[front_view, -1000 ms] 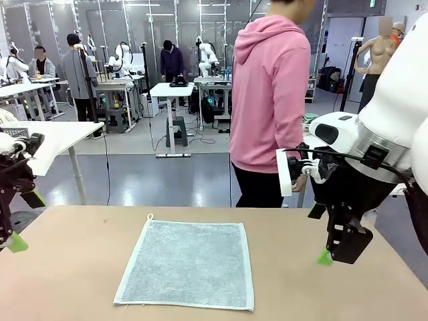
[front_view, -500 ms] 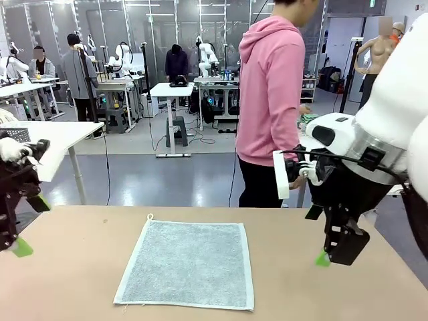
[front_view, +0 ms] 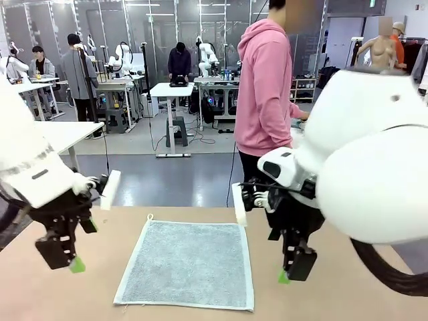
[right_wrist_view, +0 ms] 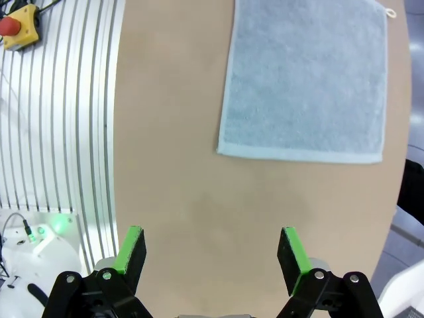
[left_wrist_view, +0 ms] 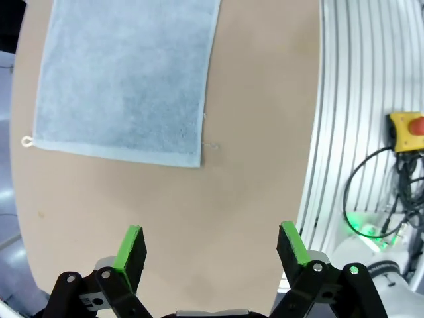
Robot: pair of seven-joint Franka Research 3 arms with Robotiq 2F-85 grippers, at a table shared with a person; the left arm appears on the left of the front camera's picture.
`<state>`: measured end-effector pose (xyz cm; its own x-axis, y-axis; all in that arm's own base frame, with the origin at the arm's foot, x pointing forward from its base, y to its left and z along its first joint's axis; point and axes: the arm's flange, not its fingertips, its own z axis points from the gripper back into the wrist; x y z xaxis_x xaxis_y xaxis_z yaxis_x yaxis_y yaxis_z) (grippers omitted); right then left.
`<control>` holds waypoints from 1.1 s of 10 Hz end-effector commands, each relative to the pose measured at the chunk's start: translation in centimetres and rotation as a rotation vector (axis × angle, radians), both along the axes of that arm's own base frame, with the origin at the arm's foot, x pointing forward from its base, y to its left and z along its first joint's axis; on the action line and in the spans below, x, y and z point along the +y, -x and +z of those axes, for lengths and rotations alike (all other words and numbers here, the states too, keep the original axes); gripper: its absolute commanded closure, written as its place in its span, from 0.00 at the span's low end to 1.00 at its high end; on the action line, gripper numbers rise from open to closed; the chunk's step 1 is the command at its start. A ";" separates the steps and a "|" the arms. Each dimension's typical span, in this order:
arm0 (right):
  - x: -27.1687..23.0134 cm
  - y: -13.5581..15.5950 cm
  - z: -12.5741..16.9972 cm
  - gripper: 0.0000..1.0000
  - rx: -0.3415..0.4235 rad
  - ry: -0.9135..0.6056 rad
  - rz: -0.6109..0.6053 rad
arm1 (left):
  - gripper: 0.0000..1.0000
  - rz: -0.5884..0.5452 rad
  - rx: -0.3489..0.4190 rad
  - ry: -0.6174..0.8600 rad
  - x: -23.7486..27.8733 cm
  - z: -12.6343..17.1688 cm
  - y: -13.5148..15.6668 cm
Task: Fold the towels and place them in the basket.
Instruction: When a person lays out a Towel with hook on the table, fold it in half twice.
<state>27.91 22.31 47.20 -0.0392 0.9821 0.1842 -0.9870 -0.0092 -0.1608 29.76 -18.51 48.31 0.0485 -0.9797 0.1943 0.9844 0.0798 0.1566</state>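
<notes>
A busy lab with other benches lies beyond the tan tabletop [front_view: 348, 294]. A person [front_view: 264, 100] in a pink hoodie stands at its far edge, turned sideways.

In the front view the light blue-grey towel [front_view: 190, 263] lies flat and unfolded at the middle of the tabletop, with its corner loop [front_view: 150, 217] at the far left corner. The left tool [front_view: 70, 262] hangs beside the towel's left edge and the right tool [front_view: 291, 271] beside its right edge. Flanking it this way looks like a set-up for a two-armed fold, with each arm taking one side.

The left wrist view adds what the front view cannot. Its jaws stand wide apart with nothing between the green pads, bare tabletop lies beneath, and the towel is ahead, untouched. A yellow stop button [left_wrist_view: 405, 129] sits on the ribbed base beyond the tabletop's edge.

The right wrist view mirrors this. Its jaws are fully spread and empty over bare tabletop, and the towel is ahead with the loop at its farthest corner.
</notes>
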 end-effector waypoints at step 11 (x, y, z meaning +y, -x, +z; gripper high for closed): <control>1.6 -2.2 -13.0 0.00 0.076 0.050 0.003 | 0.00 -0.041 0.155 -0.002 -1.0 -14.0 -2.6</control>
